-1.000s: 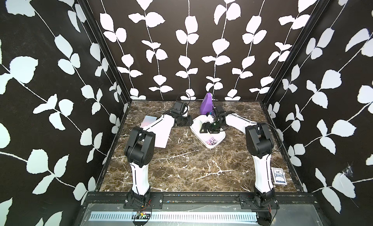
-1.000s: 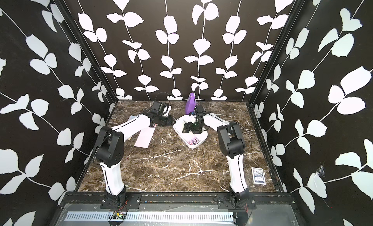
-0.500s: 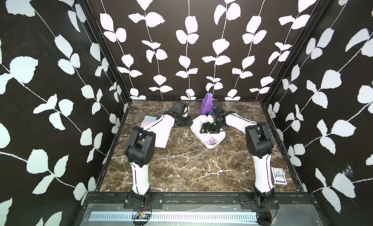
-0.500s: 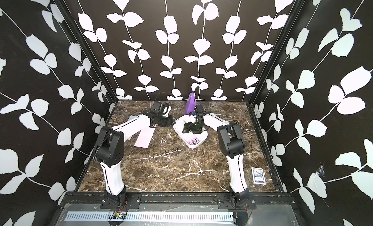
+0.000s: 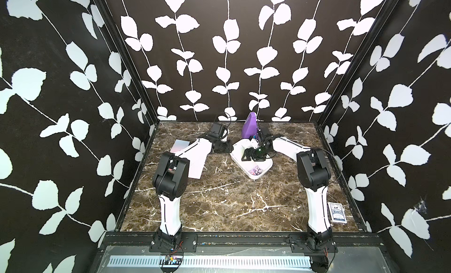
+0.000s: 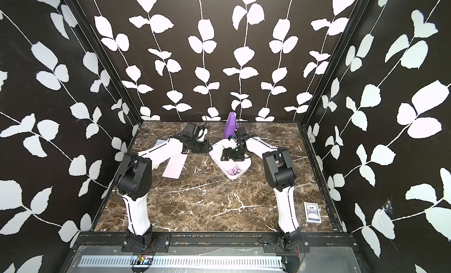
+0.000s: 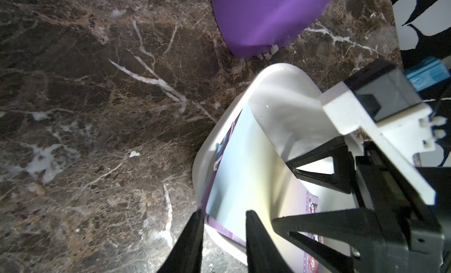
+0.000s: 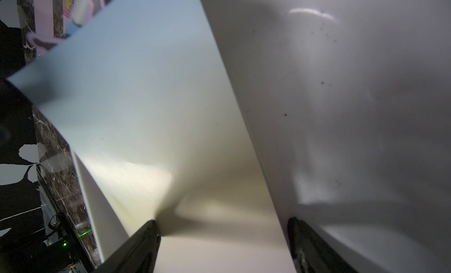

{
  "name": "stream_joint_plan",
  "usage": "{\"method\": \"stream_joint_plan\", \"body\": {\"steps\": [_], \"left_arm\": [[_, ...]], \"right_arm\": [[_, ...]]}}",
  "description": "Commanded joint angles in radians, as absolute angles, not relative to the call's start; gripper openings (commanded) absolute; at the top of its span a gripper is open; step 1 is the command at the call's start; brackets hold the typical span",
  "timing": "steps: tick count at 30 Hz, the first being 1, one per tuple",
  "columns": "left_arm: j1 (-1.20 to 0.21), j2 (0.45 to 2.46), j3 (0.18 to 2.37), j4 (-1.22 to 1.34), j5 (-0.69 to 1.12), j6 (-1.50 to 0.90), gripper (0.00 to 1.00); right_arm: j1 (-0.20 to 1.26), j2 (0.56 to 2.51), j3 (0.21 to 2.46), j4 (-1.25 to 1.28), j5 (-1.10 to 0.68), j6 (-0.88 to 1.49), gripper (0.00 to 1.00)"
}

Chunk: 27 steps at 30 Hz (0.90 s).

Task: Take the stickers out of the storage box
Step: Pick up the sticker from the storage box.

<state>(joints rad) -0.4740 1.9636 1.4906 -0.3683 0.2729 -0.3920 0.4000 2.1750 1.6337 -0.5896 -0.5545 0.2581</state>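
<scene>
The box (image 5: 255, 178) sits at the back of the table (image 5: 219, 210). Stickers (image 7: 244, 167) lie in it. The right gripper (image 8: 220, 221) is in the box, jaws wide apart, on a sticker. The left gripper (image 7: 223, 212) sits over the box wall; I cannot tell if it squeezes.

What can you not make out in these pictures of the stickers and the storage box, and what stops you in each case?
Count of stickers in the storage box: wrist views show only the top sheet and some edges under it; in both top views the right gripper overlaps them.
Loose sheets on the table: the left arm overlaps them in both top views.
Left gripper: grip on the box wall unclear, left wrist view.
Card pack print: too small, top views.
</scene>
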Motion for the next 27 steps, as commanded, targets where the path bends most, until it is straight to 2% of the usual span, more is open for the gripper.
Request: {"method": "stream_joint_plan", "body": {"steps": [1,27], "left_arm": [[-0.469,1.966,1.525,-0.371,0.288,-0.388,0.33],[-0.469,1.991,1.532,-0.349,0.325,-0.419,0.32]], "right_arm": [[0.379,2.231,1.635,-0.657,-0.481,0.255,0.85],[0.377,2.236,1.632,-0.655,-0.486,0.255,0.85]]}}
